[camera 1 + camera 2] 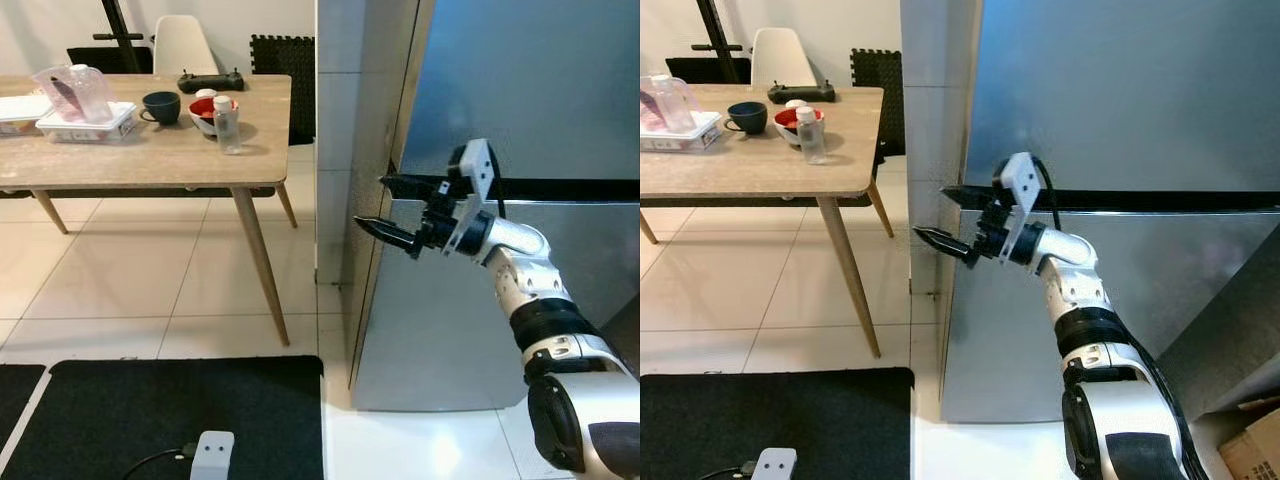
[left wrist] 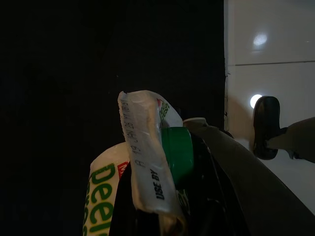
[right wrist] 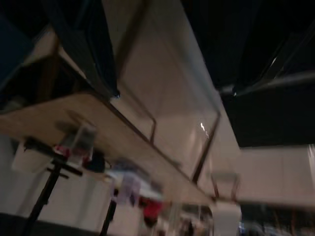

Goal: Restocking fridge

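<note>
The steel fridge (image 1: pixel 520 90) stands shut in front of me, with a dark seam (image 1: pixel 580 188) between its upper and lower doors. My right gripper (image 1: pixel 372 203) is raised at the fridge's left edge, level with that seam. It is open, one finger (image 1: pixel 410 184) along the seam and the other (image 1: pixel 385 232) below it, nothing between them. In the left wrist view a white carton (image 2: pixel 145 162) with green lettering and a green cap (image 2: pixel 176 152) sits between the dark fingers of my left gripper, low over a dark floor mat.
A wooden table (image 1: pixel 150 150) at the left carries a clear bottle (image 1: pixel 228 123), a red bowl (image 1: pixel 207 112), a dark cup (image 1: pixel 161 106) and plastic boxes (image 1: pixel 75 100). A white chair (image 1: pixel 185 45) stands behind it. A black mat (image 1: pixel 170 420) lies before me.
</note>
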### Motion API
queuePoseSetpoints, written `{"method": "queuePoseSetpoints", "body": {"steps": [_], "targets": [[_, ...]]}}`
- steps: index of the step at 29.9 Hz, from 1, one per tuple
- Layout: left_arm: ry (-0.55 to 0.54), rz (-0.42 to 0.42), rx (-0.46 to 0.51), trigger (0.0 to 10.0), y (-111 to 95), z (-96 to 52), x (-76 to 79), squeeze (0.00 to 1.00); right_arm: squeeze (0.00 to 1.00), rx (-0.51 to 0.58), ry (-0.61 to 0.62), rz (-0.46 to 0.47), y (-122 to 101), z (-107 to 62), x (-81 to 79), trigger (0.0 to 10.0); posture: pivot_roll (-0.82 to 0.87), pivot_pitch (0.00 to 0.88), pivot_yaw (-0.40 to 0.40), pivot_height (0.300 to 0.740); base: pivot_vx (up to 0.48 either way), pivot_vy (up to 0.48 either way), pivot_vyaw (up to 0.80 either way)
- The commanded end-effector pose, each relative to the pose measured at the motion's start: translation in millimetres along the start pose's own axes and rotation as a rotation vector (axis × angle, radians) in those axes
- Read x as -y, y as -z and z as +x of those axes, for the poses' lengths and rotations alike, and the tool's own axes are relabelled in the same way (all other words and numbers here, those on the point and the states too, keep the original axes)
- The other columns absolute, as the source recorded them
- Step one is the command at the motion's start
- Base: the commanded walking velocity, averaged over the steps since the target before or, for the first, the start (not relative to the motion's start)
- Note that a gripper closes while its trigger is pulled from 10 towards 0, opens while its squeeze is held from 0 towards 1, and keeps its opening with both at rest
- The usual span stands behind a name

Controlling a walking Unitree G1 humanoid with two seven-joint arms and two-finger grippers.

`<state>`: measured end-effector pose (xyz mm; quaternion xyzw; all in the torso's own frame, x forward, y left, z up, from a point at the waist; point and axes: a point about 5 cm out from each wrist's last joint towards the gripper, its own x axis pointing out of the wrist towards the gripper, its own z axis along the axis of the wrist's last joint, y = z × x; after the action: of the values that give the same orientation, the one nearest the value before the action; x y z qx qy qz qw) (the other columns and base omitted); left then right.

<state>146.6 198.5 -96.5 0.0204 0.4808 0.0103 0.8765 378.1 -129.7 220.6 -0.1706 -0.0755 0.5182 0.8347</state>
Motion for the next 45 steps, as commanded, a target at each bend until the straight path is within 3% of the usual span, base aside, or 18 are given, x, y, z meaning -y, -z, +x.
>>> {"method": "queuePoseSetpoints", "body": {"steps": [1, 9, 17, 24, 35, 45], "targets": [[0.018, -0.010, -0.015, 10.0, 5, -0.4, 6.5, 0.00, 0.00, -0.233, -0.037, -0.111, 14, -7.7, 2.6, 10.0, -0.07, 0.000, -0.053, 0.740, 0.000, 0.000, 0.00], [0.019, -0.016, -0.016, 10.0, 6, -0.4, 7.8, 0.00, 0.00, -0.447, 0.017, -0.276, 11, -19.4, 20.5, 10.0, -0.07, 0.000, -0.055, 0.740, 0.000, 0.000, 0.00], [0.023, -0.022, -0.014, 10.0, 5, 0.1, 10.7, 0.00, 0.00, -0.487, 0.045, -0.354, 6, -18.0, 26.3, 10.0, -0.08, 0.000, -0.064, 0.740, 0.000, 0.000, 0.00], [0.026, -0.023, -0.013, 10.0, 4, 0.4, 12.2, 0.00, 0.00, -0.543, 0.053, -0.388, 9, -20.8, 27.5, 10.0, -0.08, 0.000, -0.066, 0.740, 0.000, 0.000, 0.00], [0.026, -0.021, -0.016, 10.0, 4, 0.4, 12.3, 0.00, 0.00, -0.626, 0.186, -0.450, 5, -31.7, 44.5, 10.0, -0.08, 0.000, -0.064, 0.740, 0.000, 0.000, 0.00], [0.027, -0.021, -0.018, 10.0, 5, 0.2, 12.2, 0.00, 0.00, -0.741, 0.172, -0.476, 21, -28.9, 39.2, 10.0, -0.08, 0.000, -0.064, 0.740, 0.000, 0.000, 0.00]]}}
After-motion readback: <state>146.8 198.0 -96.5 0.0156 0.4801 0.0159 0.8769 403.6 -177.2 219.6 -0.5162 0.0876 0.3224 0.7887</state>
